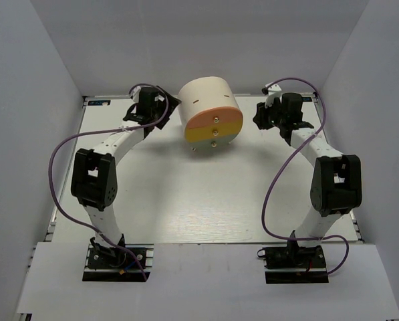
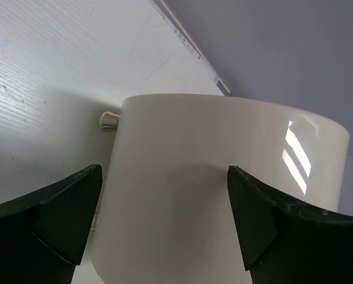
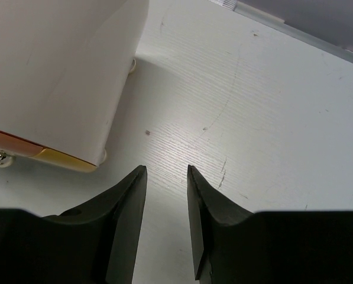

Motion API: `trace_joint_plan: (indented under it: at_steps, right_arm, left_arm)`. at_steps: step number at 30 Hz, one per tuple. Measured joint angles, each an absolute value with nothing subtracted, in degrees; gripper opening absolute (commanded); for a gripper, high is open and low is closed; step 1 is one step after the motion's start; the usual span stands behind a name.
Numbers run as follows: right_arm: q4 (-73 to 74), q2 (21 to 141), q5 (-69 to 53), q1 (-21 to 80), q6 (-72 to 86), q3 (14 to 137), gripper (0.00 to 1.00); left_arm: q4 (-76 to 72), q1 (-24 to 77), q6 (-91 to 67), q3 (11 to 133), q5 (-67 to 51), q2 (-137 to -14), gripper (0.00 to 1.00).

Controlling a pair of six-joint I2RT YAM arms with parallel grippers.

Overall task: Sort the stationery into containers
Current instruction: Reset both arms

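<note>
Left gripper (image 2: 164, 201) jaws wide apart, nothing between them, close up on cabinet (image 1: 206, 100) cream wall. Right gripper (image 3: 166, 177) narrowly apart, empty, over table (image 3: 253, 118) just beside cabinet. Cabinet far-centre, between both grippers. Drawers (image 1: 214, 130) shut.

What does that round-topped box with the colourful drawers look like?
The cabinet is cream and glossy, with an arched top. Its front has three stacked drawers, orange, yellow and grey-green, each with a small round knob, all shut. It stands on little feet at the far middle of the table.
</note>
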State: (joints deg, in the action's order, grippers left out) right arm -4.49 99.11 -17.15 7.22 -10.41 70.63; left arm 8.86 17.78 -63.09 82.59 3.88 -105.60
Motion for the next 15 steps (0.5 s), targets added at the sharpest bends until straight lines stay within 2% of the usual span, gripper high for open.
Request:
trace_joint_plan:
  at_steps: [15]
  right_arm:
    - [-4.8, 99.1, -17.1, 6.3, -9.4, 70.6, 0.43]
  left_arm:
    - [9.4, 17.7, -63.0, 90.6, -0.9, -113.1, 0.96]
